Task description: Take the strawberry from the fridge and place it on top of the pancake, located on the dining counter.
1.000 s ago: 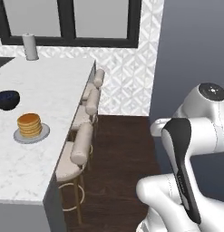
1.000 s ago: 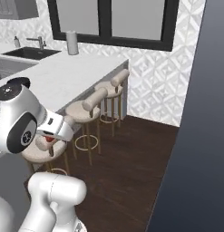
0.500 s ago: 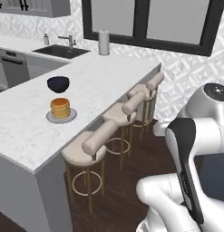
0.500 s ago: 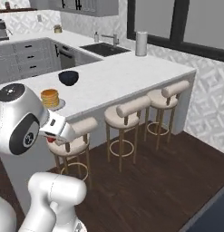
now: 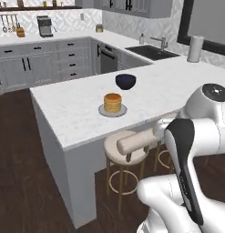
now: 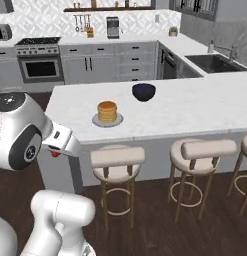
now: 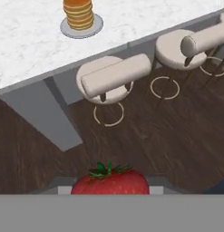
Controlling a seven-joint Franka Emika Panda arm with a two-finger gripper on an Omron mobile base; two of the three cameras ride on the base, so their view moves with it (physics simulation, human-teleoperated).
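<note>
Left base view: the pancake [image 5: 112,103] is sitting mid-counter [image 5: 77,107], a dark bowl [image 5: 125,81] at its 1 o'clock. Right base view: the gripper [image 6: 56,152] is clasping the strawberry [image 6: 55,154], at 7 o'clock from the pancake. Hand view: strawberry at 6 o'clock, stools [image 7: 114,79] beyond.

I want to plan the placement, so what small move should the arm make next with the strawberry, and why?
Probably carry the end effector up and forward over the dining counter toward the pancake. The strawberry sits gripped in the end effector, higher than the stools and over the dark floor, while the pancake stack lies farther in on the marble top, with nothing on it yet.
</note>
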